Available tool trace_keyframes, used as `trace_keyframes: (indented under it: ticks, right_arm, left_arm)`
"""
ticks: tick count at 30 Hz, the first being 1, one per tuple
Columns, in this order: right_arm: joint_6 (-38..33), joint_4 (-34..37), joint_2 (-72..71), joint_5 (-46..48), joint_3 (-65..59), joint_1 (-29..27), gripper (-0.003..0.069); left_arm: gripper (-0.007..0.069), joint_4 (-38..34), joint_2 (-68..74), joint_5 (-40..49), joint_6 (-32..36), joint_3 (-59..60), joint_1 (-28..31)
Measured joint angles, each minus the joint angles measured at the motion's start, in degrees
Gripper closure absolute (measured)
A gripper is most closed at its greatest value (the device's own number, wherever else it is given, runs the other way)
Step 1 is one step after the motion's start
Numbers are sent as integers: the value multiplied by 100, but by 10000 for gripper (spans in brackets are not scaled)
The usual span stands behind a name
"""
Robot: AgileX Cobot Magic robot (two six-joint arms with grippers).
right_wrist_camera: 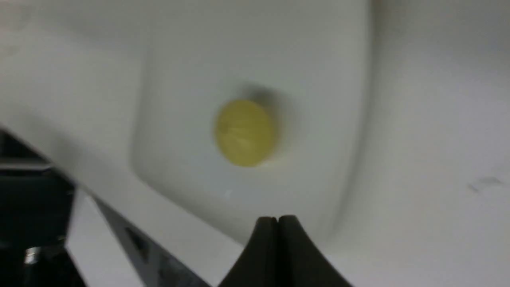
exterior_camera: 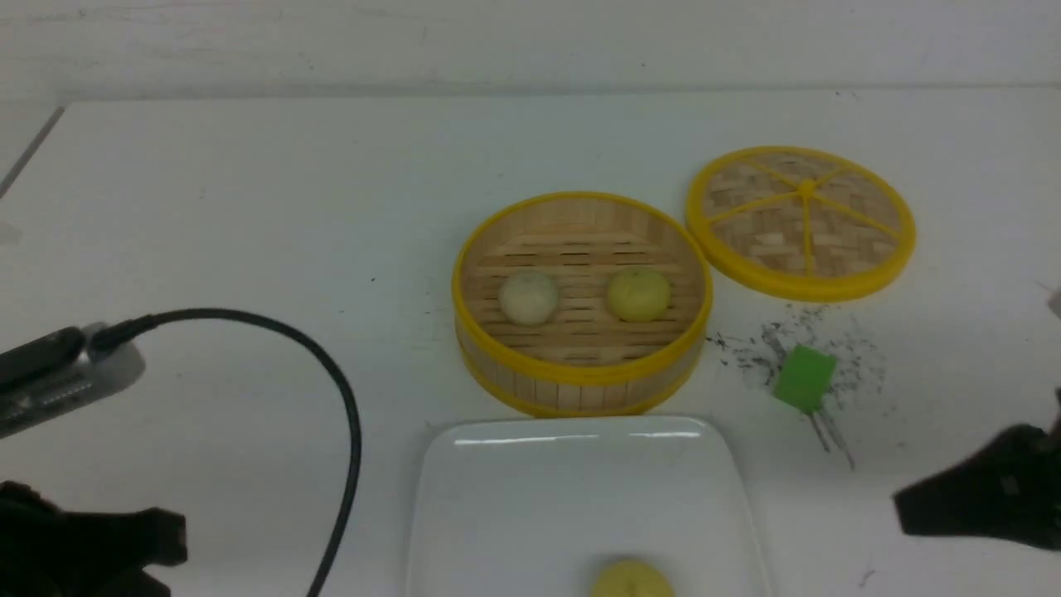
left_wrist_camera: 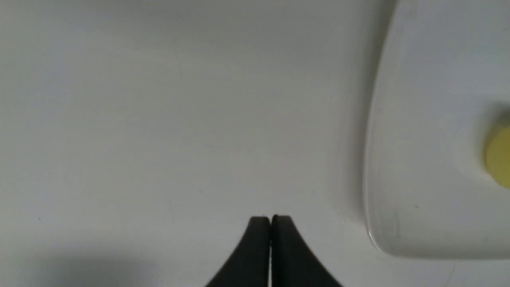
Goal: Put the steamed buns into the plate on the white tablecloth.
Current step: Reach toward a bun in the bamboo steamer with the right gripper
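An off-white pleated bun point(exterior_camera: 529, 298) and a pale yellow bun point(exterior_camera: 638, 293) sit in the round yellow-rimmed bamboo basket point(exterior_camera: 580, 373). A second pale yellow bun point(exterior_camera: 632, 580) lies in the white square plate point(exterior_camera: 514, 497) near the front edge; it also shows in the right wrist view point(right_wrist_camera: 244, 132) and partly in the left wrist view point(left_wrist_camera: 499, 157). My left gripper point(left_wrist_camera: 271, 218) is shut and empty over the tablecloth point(left_wrist_camera: 159, 119), left of the plate point(left_wrist_camera: 418, 223). My right gripper point(right_wrist_camera: 277, 219) is shut and empty beside the plate's rim point(right_wrist_camera: 167, 175).
The basket's lid point(exterior_camera: 801, 221) lies at the back right. A flat green square lies on dark scuffs right of the basket. A black cable point(exterior_camera: 344, 414) loops across the left side. The right arm's dark body point(exterior_camera: 986, 497) is at the right edge.
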State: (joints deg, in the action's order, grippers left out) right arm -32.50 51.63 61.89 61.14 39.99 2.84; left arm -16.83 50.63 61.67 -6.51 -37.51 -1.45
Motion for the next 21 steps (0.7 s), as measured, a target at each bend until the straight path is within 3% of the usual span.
trace_keyframes:
  ticks: [2,5,7,9,12,15,19,21]
  right_arm:
    - [-293,320,464,39,335,430,660]
    - [-175,149,1141,-187,950,1050,660]
    - [125,-235,1511,-377,1400,1415,659]
    - [848,-1212,2265,-712,2243,1926,652]
    - [1645,-2239,2987,-900,3201,2265,629]
    - [2373,-3218,3701,-1005,4134,2444,573]
    - [2914,-3847,4314,-1099,4871,2493,471]
    - [3125,-4143,4685,-1214,5271,2499,368]
  left_arm:
    - [589,-23,212,-151,43,-14,0]
    - [587,-29,366,-242,64,-22,0]
    - [584,-29,401,-262,64,-22,0]
    - [575,-22,403,-288,68,-22,0]
    - [570,20,403,-321,68,-22,0]
    - [563,104,403,-338,70,-22,0]
    - [550,150,403,-338,82,-22,0]
    - [542,162,403,-338,82,-22,0]
